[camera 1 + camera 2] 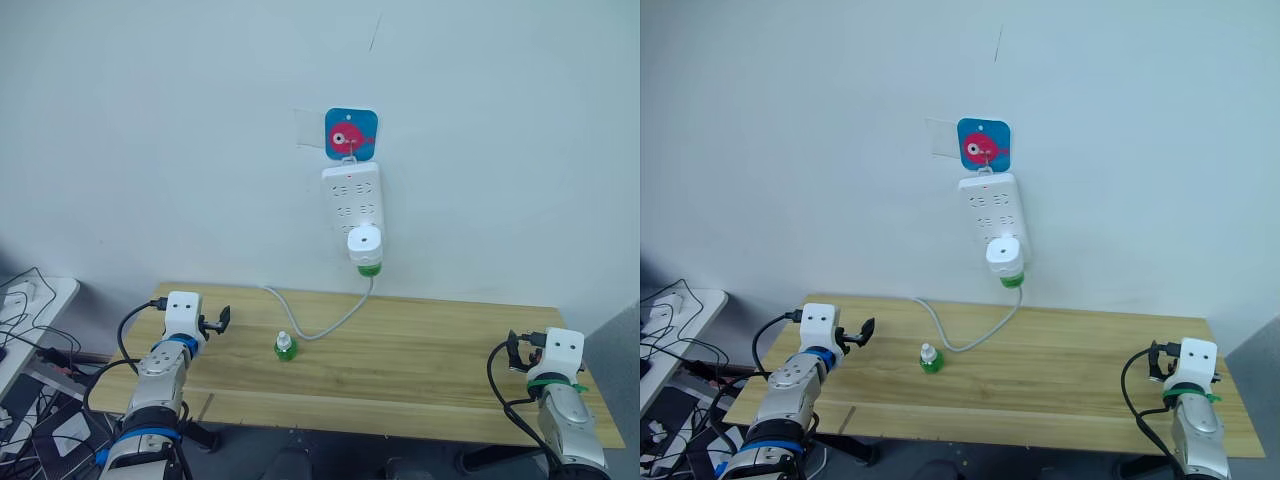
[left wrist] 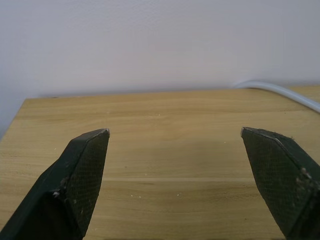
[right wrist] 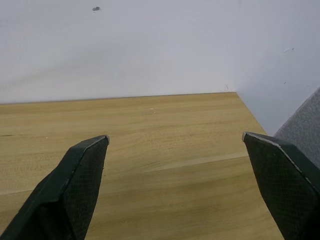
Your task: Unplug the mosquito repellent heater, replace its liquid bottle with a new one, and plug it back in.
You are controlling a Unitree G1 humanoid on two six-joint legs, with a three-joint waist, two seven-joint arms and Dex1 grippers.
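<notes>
A plain pale wall stands behind a long wooden table (image 1: 430,350); on the wall, below a blue card with a pink fish (image 1: 351,133), hangs a white power strip (image 1: 352,201), and its grey cord (image 1: 330,322) loops down onto the tabletop and off toward nine o'clock.

The mosquito repellent heater (image 1: 364,243) sits plugged into the lowest part of the strip, at six o'clock from the card; the green bottle (image 1: 369,268) screwed under it hangs just above the table's back edge. So, as I judge it, nothing of the job is done yet: the heater is not unplugged, the old bottle is in place, and the swap and the replugging all lie ahead.

The new bottle (image 1: 285,347), small, green, with a white cap, stands upright on the table near the middle, at about seven o'clock from the heater and well apart from it; it touches nothing but the wood, with the cord passing close behind it.

The left gripper (image 1: 217,322) hovers over the table's left end, at nine o'clock from the new bottle, its fingers (image 2: 82,175) spread wide and empty over bare wood; the right gripper (image 3: 175,145) waits at the far right end, at about four o'clock from the heater, its fingers (image 3: 75,180) likewise spread with nothing between them; both are well away from heater and bottles.
</notes>
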